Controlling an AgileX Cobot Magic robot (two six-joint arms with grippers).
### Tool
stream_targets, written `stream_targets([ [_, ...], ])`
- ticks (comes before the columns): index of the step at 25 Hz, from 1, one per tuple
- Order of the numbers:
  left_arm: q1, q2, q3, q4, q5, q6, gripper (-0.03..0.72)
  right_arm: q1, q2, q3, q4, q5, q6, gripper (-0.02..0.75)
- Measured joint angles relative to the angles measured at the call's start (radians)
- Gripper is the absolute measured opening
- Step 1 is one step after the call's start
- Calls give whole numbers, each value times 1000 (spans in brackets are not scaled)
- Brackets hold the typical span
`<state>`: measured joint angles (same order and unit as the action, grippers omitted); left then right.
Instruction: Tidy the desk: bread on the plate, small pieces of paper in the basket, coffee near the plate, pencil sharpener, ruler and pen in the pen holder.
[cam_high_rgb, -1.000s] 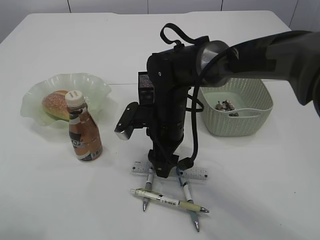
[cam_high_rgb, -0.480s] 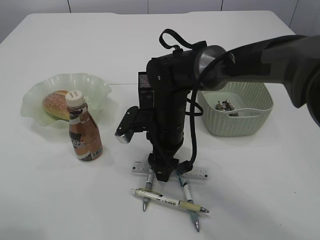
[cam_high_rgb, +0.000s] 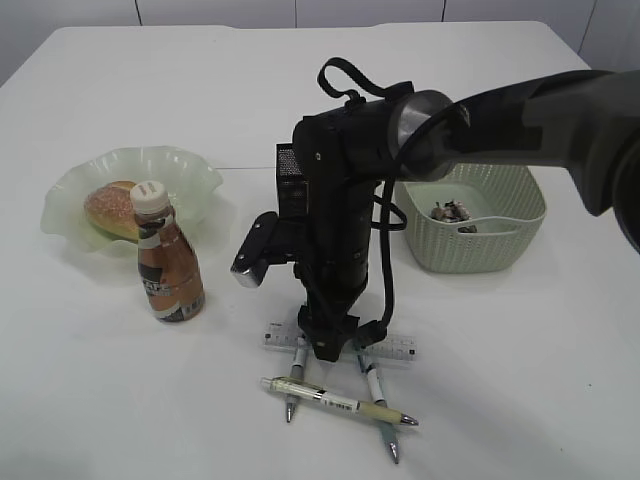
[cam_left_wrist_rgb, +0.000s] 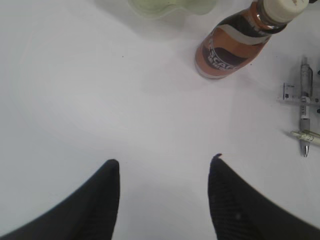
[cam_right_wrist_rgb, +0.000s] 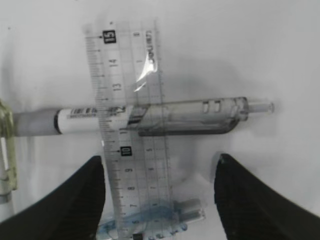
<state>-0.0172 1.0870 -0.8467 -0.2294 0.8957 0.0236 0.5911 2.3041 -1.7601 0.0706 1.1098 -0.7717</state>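
The ruler (cam_right_wrist_rgb: 131, 130) is clear plastic, lying flat on the white table (cam_high_rgb: 520, 380) at about 6 o'clock from the black arm, on top of two grey-and-white pens (cam_right_wrist_rgb: 150, 117); a third, pale green pen (cam_high_rgb: 335, 401) crosses them nearer the front edge. In the right wrist view the ruler's scale reads 15, 14, 13 down to 10, 9, 8, 7. The right gripper (cam_right_wrist_rgb: 160, 167) hangs just above the ruler with its fingers spread, pinching nothing. The left gripper (cam_left_wrist_rgb: 164, 167) is likewise spread over bare table.

At 3 o'clock the pale green basket (cam_high_rgb: 505, 250) holds crumpled paper bits (cam_high_rgb: 452, 212). At 9 o'clock the wavy green plate (cam_high_rgb: 190, 170) carries the bread (cam_high_rgb: 108, 208). The coffee (cam_high_rgb: 167, 265), a brown bottle with a white cap, stands just in front of the plate; its label writing is too blurred to read.
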Motion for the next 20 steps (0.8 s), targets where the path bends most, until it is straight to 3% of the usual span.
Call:
stream_targets([
  [13,0,0,0,0,0,0,416,0,12,-2,-4,-6,0,493],
  [20,0,2,0,0,0,0,416,0,13,-2,-6,-6,0,281],
])
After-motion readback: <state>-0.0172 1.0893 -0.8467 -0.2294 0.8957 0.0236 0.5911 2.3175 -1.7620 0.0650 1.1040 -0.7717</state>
